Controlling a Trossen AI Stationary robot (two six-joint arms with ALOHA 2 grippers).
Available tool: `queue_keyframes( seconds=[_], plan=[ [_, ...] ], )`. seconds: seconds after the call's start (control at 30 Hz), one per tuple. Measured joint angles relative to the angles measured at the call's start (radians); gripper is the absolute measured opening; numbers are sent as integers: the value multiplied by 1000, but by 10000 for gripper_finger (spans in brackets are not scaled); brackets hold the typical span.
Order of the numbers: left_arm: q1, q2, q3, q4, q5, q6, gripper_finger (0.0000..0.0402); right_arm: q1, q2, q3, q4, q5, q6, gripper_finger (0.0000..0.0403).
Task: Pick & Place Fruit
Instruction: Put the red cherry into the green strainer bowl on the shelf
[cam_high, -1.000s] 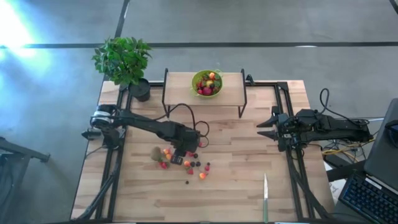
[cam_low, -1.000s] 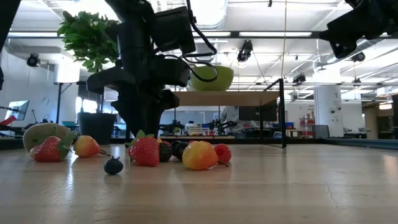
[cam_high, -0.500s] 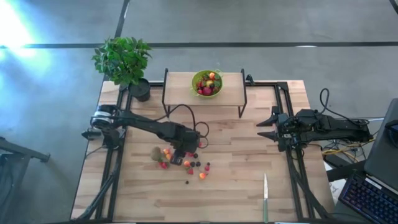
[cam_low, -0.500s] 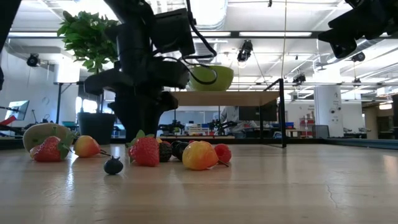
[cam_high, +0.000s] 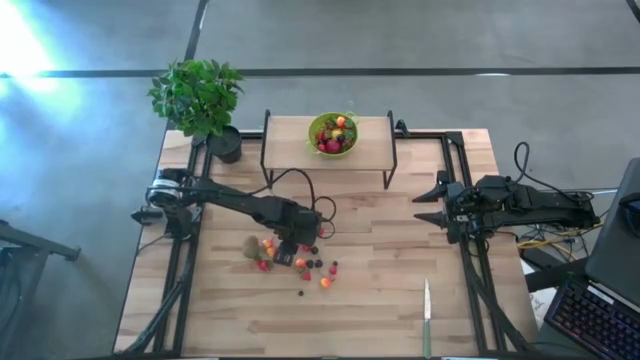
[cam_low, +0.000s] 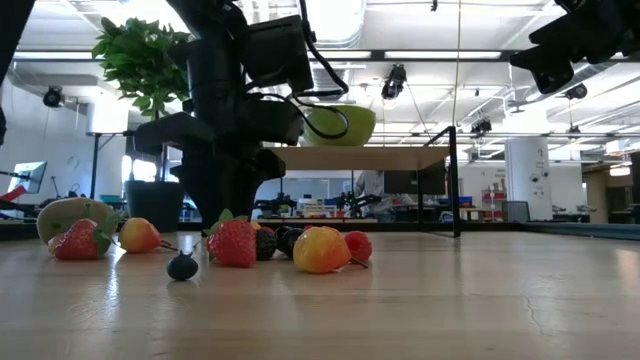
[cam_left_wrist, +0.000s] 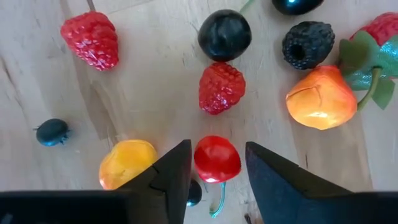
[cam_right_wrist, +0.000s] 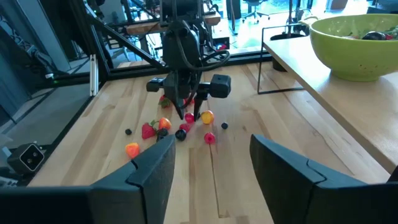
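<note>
A light wooden table (cam_high: 380, 300) stands on a grey floor, with a workshop room visible behind it in the low view. At the table's far edge a small raised shelf (cam_high: 290, 135) carries a lime-green bowl (cam_high: 333, 133) already holding several toy fruits. A potted plant (cam_high: 200, 100) sits at the far left corner, and a knife (cam_high: 427, 318) lies near the front edge on the right side.

The left gripper (cam_left_wrist: 214, 163) points straight down over a loose scatter of tiny toy fruit on the table top. Its jaws are apart, and a small red cherry (cam_left_wrist: 217, 158) lies on the wood between the two fingertips, not clamped. Just outside one finger lies a yellow-orange fruit (cam_left_wrist: 127, 163). Just ahead of the jaws is a red raspberry (cam_left_wrist: 221, 88), and beyond that a dark purple round berry (cam_left_wrist: 224, 34). Off to one side are an orange peach-like fruit (cam_left_wrist: 321, 102) and a blackberry (cam_left_wrist: 308, 44); to the other side a second red raspberry (cam_left_wrist: 91, 39) and a small dark blueberry (cam_left_wrist: 52, 131). A fuzzy brown kiwi (cam_high: 250, 245) lies at the edge of the cluster, on the arm's side.

The right gripper (cam_high: 430, 203) hangs above the table's right side, well apart from the fruit, its jaws spread and empty.
</note>
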Motion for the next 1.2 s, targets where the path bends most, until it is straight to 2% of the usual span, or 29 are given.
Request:
queue_keyframes(
  seconds=[0.43, 0.8, 1.2],
  plan=[
    [0, -2, 2, -9, 0, 0, 115, 0, 0, 0, 0, 0, 0, 217],
    [0, -7, 5, -30, 0, -1, 115, 0, 0, 0, 0, 0, 0, 239],
    [7, -58, 136, -102, -18, 28, 113, 0, 0, 0, 0, 0, 0, 273]
  ],
)
